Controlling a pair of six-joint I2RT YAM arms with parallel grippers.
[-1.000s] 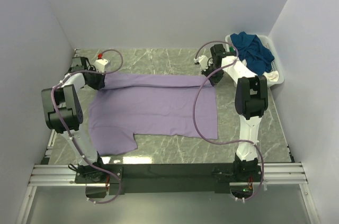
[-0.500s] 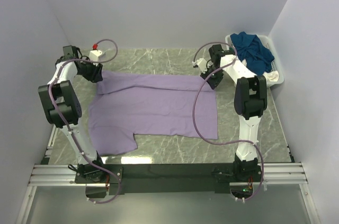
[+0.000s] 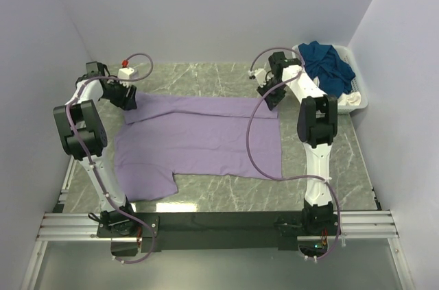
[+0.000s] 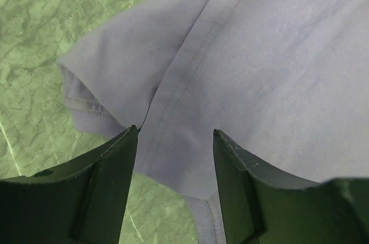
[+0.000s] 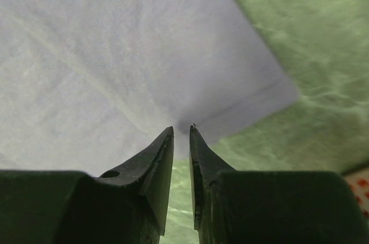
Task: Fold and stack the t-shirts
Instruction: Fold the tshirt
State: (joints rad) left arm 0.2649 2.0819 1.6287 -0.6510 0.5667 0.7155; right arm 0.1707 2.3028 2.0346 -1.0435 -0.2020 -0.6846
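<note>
A pale lilac t-shirt (image 3: 206, 139) lies spread on the marble table, its far edge folded over toward me. My left gripper (image 3: 127, 98) hovers over the shirt's far left sleeve corner. In the left wrist view it (image 4: 174, 133) is open, with the sleeve and seam (image 4: 259, 53) lying flat under it. My right gripper (image 3: 269, 99) is at the shirt's far right corner. In the right wrist view its jaws (image 5: 181, 129) stand a narrow gap apart at the hem edge (image 5: 115, 53), with no cloth between them. A dark teal-blue t-shirt (image 3: 326, 64) is heaped in the basket.
A white slatted basket (image 3: 361, 91) stands at the far right against the wall, with white cloth (image 3: 352, 99) at its near end. A small white box with a red part (image 3: 125, 70) sits on my left wrist. Grey walls close in on three sides.
The left gripper let go of the sleeve corner and shifted slightly toward the far left. The right gripper drew a little left at the far right corner. The shirt now lies flat.
</note>
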